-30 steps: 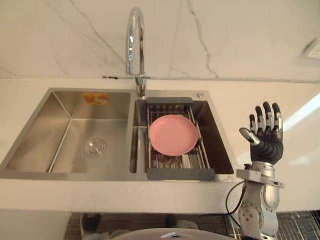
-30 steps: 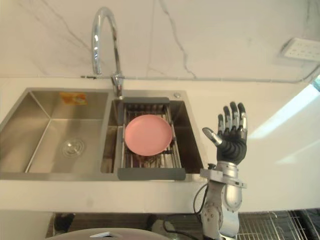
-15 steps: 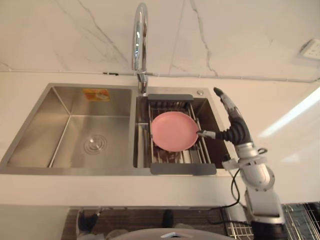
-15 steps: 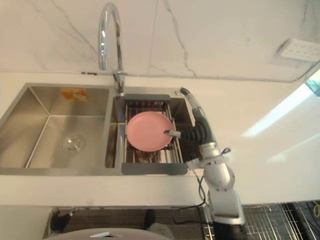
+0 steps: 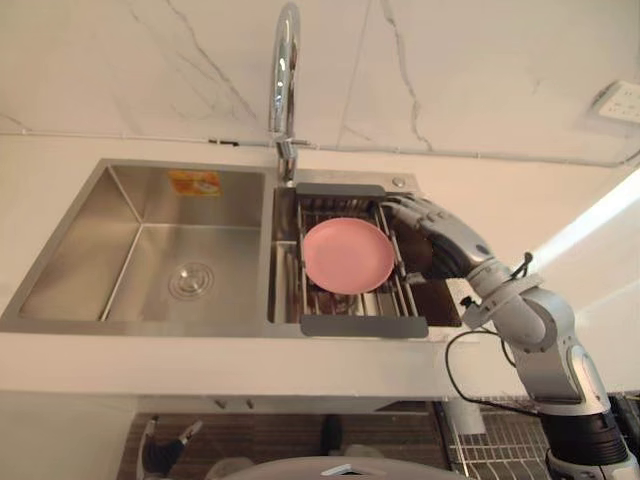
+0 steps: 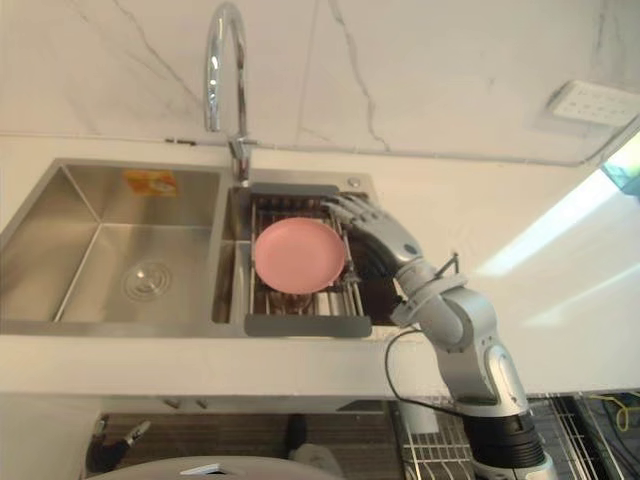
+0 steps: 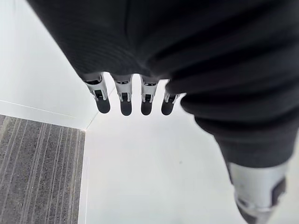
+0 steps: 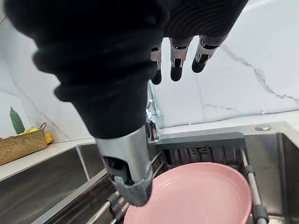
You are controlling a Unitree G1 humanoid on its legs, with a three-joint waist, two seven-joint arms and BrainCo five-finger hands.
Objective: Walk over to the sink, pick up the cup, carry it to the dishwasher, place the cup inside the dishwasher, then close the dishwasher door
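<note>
A pink plate (image 5: 347,256) lies on a grey-framed drying rack (image 5: 362,326) set in the right basin of a steel double sink (image 5: 140,325). Something brownish under the plate's near edge is too hidden to identify. My right hand (image 5: 445,250) reaches in from the right over that basin, open, with straight fingers (image 6: 350,208) just past the plate's right rim and nothing held. The right wrist view looks down on the plate (image 8: 196,196) below that hand's thumb (image 8: 126,172). My left hand (image 7: 121,100) is open beside a white surface and grey floor.
A tall chrome faucet (image 5: 285,80) rises behind the divider between the basins. White counter (image 5: 560,210) runs to the right, with a wall socket (image 5: 620,100) above it. A woven basket (image 8: 21,142) stands on the counter to the left of the sink. A wire rack (image 6: 580,430) sits low at the right.
My right hand has swung from upright over the right counter down and left, over the rack beside the plate. The camera has shifted a little.
</note>
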